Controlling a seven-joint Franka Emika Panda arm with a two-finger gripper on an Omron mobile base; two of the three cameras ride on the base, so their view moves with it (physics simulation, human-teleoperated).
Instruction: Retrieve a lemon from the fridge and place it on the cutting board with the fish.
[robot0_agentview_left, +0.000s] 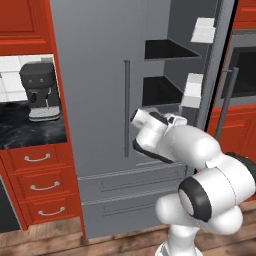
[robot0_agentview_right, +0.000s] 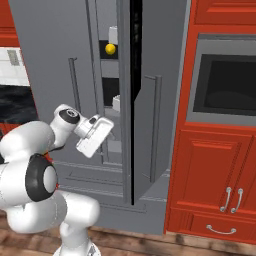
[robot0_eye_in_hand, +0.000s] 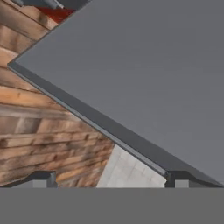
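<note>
One small yellow lemon (robot0_agentview_right: 110, 48) is sitting on a shelf inside the tall grey fridge (robot0_agentview_left: 95, 100).
The hand (robot0_eye_in_hand: 109, 180) is hanging wide open and empty by the door, free to reach in.

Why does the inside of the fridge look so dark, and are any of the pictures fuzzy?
Left base view: the fridge shelves sit in black shadow, with no light glowing inside; edges look a little soft. Right base view: the opening is a dark slot, yet the lemon stands out bright yellow. Hand view: the grey door surface is flat and even, without glare, and the wood floor looks slightly smeared.
</note>
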